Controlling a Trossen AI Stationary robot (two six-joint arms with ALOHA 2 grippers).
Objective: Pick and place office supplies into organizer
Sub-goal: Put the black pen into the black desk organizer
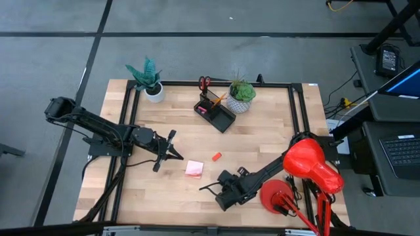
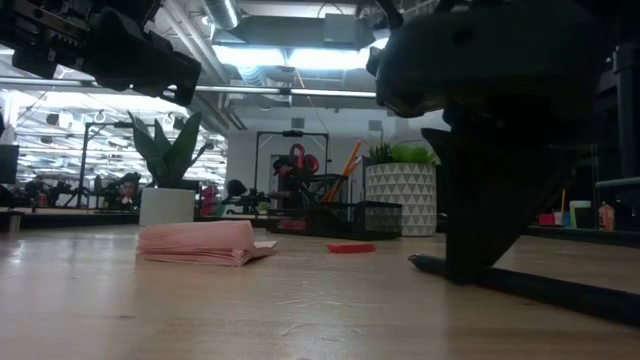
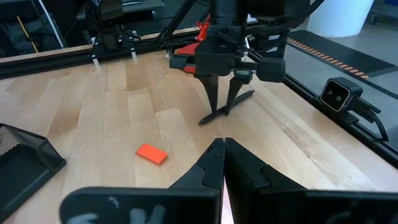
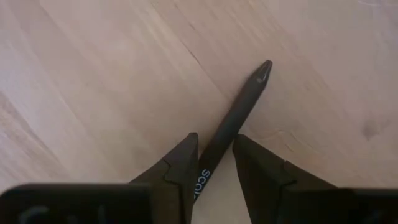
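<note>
From above, the wooden worktop (image 1: 275, 147) carries the organizer (image 1: 215, 113) near its far edge, scissors (image 1: 204, 82) and pencil (image 1: 217, 99) already inside; sticky pad (image 1: 194, 168) and eraser (image 1: 216, 156) remain mid-worktop. Left jaws (image 1: 176, 145) sit together, empty. Right wrist view: right jaws (image 4: 214, 152) straddle a black pen (image 4: 236, 118), not yet clamping it

Grey floor (image 1: 197, 16), ceiling lights (image 2: 290, 55), laptop (image 1: 401, 152)
</note>
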